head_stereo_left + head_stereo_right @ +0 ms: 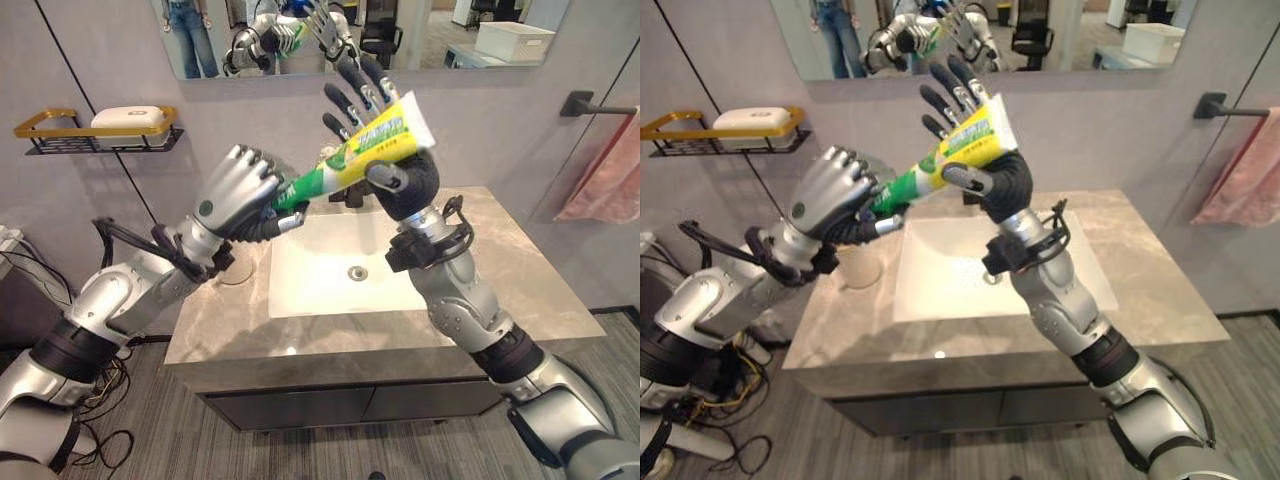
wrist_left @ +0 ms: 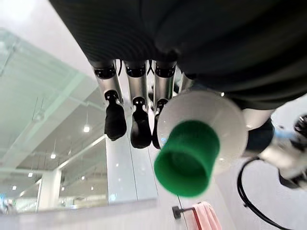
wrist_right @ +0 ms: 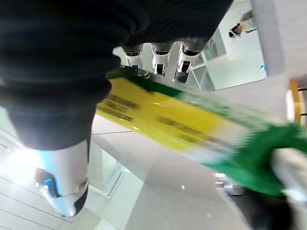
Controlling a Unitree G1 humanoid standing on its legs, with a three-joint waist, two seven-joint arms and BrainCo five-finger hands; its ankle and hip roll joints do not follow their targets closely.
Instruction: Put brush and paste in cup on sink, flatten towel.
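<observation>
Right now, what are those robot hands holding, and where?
One toothpaste tube: left robot hand curled round its green cap end, right robot hand open at the wide yellow end.

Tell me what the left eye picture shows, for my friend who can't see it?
A robot's left hand holds a green and yellow toothpaste tube in the air above a white sink. The left hand grips the cap end; the right hand is open at the wide end. A pink towel hangs at right.
</observation>
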